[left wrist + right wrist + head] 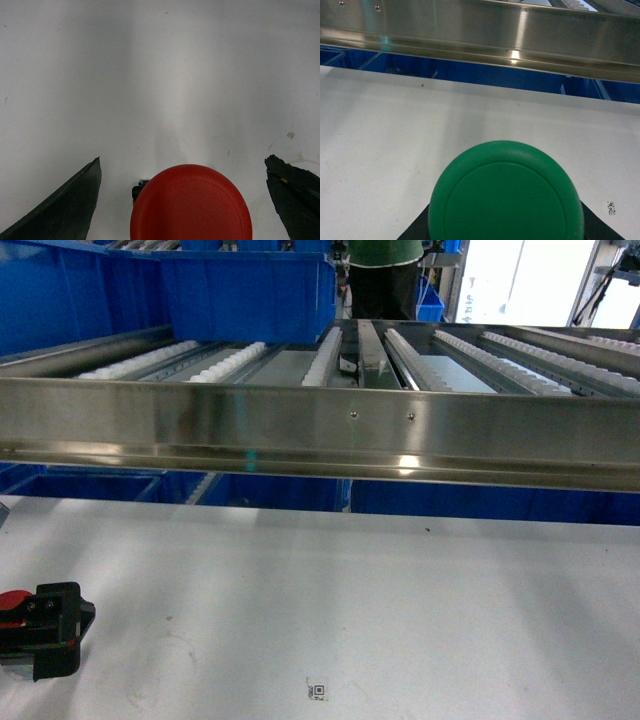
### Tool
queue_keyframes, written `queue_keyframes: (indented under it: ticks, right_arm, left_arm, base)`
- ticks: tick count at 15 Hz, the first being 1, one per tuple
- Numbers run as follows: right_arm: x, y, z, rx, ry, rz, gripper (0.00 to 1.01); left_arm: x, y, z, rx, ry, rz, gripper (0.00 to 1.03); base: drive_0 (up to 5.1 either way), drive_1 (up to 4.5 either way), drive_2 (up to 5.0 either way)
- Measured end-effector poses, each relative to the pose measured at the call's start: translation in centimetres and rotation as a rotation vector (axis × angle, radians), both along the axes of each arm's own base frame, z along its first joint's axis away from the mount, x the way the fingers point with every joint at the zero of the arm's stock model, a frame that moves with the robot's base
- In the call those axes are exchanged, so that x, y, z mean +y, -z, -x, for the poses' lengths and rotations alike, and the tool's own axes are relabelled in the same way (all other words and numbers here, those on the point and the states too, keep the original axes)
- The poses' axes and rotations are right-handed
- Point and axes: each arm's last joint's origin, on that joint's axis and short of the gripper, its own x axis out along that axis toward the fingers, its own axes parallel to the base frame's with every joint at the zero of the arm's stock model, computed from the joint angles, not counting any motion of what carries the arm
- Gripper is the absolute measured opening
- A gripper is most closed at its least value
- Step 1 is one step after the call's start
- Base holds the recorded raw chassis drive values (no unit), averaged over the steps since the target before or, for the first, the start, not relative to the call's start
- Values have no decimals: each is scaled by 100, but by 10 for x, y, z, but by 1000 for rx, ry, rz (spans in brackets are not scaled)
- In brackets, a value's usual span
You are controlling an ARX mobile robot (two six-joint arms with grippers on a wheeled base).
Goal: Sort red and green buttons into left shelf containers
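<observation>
At the bottom middle of the left wrist view the red button (191, 204) sits between the spread fingers of the left gripper (192, 200), untouched, while the right gripper, itself mostly unseen, seems to pinch the green button (506, 194).

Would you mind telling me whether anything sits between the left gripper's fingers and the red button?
Nothing visible does. In the left wrist view the red button sits on bare white table between the two spread fingers, with open gaps either side.

button (40, 625) on the table (400, 600) at lower left of the head view, shelf (320, 425) beam across the middle behind the table, container (245, 290) on the rollers at upper left, more bins (90, 485) below the beam
</observation>
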Motion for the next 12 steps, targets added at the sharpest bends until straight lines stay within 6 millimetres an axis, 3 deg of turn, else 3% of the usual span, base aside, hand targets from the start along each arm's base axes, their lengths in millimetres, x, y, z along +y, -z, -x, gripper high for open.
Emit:
queue_keyframes:
  ticks: [1,4,5,7,10,12]
  right_arm:
    - [0,0,0,0,0,0,34]
    - [0,0,0,0,0,0,34]
    - [0,0,0,0,0,0,34]
    - [0,0,0,0,0,0,34]
    - [0,0,0,0,0,0,34]
    - [0,0,0,0,0,0,34]
  left_arm:
    - [-1,1,1,8,10,-7,97]
    - [-6,4,4,38,38,-10,66]
    - [-8,5,6,50,40,-12,52]
    - [-8,5,7,48,42,-7,36]
    - [-8,3,11,52,43,1,35]
    - [-3,-24,13,-41,48,34,35]
  base:
    - [0,0,0]
    - [0,0,0]
    - [0,0,0]
    - [0,0,0]
    - [0,0,0]
    - [0,0,0]
